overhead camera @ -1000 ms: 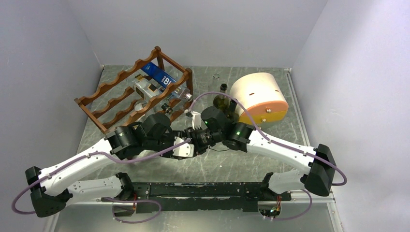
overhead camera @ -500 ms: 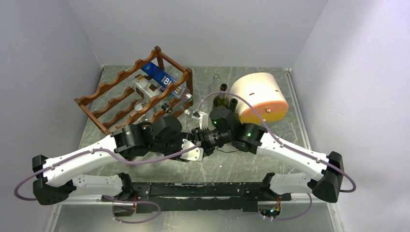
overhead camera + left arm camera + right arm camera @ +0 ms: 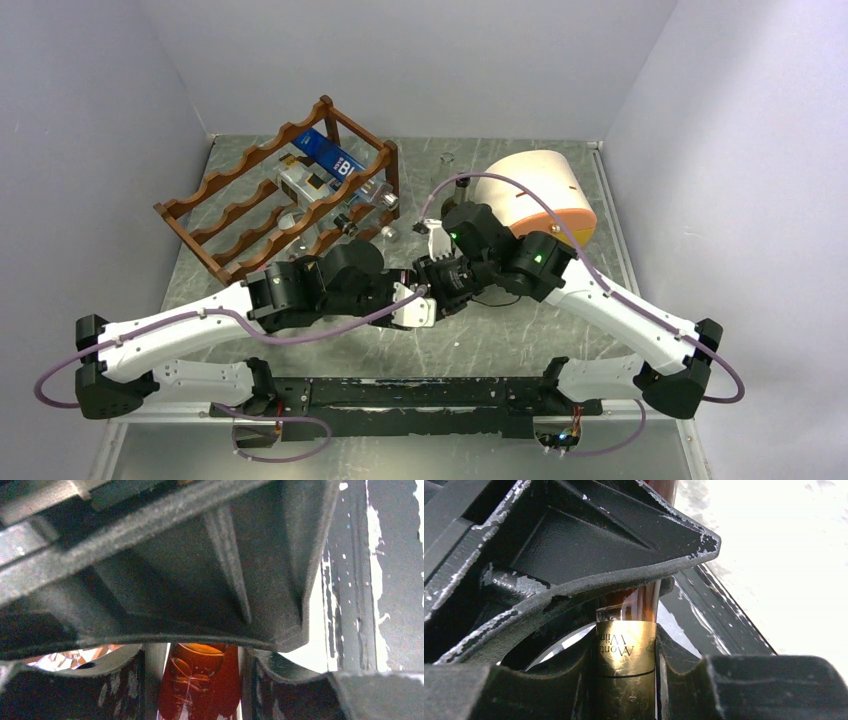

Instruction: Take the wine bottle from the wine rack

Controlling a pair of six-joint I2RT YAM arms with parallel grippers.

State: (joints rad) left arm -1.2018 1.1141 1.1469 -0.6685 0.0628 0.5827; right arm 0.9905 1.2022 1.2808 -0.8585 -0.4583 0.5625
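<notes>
One wine bottle (image 3: 200,677) is clear of the wine rack (image 3: 275,205), carried over the worktop (image 3: 480,340) near the rack's front. The left gripper (image 3: 197,692) pinches its amber body; the right gripper (image 3: 624,685) pinches the foil neck. Risk: uneven arm motion could wrench the glass loose. Count: one rack holding at least two bottles, one drum-shaped box (image 3: 535,195).

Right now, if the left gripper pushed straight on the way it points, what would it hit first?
Probably the right gripper: it faces the left gripper nose to nose, both clamped on one small wine bottle. Depth from above is unclear.
</notes>
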